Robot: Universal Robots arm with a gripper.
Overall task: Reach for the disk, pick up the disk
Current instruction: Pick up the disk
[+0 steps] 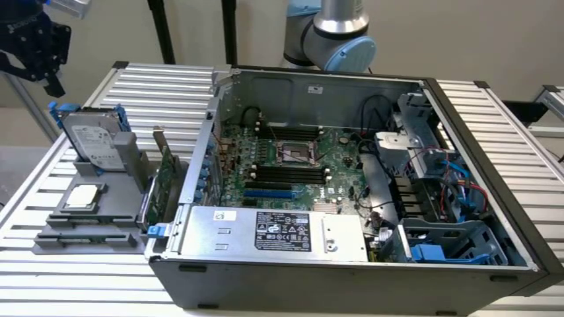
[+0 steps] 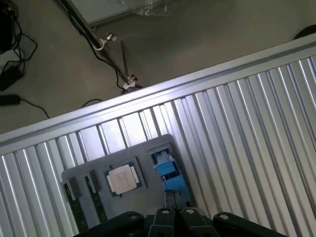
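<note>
The disk (image 1: pixel 92 142) stands on edge in a grey holder (image 1: pixel 105 198) on the slatted table, at the exterior view's left. It is silver-grey with a white label and a bright blue frame. My gripper (image 1: pixel 53 82) hangs in the air above it and slightly further to the exterior view's left, well clear of it. In the wrist view I look down on the disk's blue top edge (image 2: pixel 167 173), just beyond my fingertips (image 2: pixel 173 200). The fingers lie close together with nothing between them.
A small square CPU chip (image 1: pixel 82 196) (image 2: pixel 122 178) lies flat in the same holder beside the disk. A green circuit card (image 1: pixel 163 175) stands between the holder and the large open computer case (image 1: pixel 352 178). The table edge (image 2: pixel 148 94) lies just beyond the holder.
</note>
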